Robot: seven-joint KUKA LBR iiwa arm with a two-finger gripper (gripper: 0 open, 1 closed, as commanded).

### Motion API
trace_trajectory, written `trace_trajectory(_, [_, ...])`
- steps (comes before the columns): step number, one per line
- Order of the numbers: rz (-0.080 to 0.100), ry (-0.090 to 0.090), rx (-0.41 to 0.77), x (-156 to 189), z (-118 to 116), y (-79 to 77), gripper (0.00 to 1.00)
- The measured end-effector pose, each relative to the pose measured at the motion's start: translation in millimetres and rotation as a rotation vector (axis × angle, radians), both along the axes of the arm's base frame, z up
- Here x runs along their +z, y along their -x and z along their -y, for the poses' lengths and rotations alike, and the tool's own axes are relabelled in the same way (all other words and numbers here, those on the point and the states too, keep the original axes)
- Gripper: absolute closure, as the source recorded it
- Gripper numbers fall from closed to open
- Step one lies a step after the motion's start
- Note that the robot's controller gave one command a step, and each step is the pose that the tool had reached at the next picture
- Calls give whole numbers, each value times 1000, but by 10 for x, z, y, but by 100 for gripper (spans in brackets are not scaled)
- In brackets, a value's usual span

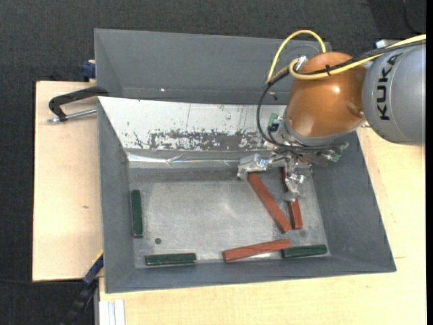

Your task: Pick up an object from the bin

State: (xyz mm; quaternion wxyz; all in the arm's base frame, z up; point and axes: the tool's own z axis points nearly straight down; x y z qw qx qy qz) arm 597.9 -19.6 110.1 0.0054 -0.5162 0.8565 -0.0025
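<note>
Red bar (269,203) lies slantwise on the right of the bin (111,181) floor, its upper end beneath the gripper (272,175), whose fingers stand spread wide, gripping nothing. A shorter red bar (295,215) just beside it probably leaves little room for closing.

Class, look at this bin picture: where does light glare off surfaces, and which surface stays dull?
Camera view: the strongest glare sits on the bin's back wall, a white band flecked with dark speckles. Camera view: the bin floor shows a soft sheen mid-way. Camera view: the orange cover carries a small highlight on top. Camera view: the left side wall stays flat grey.
</note>
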Motion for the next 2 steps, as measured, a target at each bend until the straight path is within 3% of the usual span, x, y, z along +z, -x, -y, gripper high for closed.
trace_trajectory(1, [-8,2,283,-269,-114,23,0])
trace_trajectory(2, [-7,1,479,-322,265,72,0])
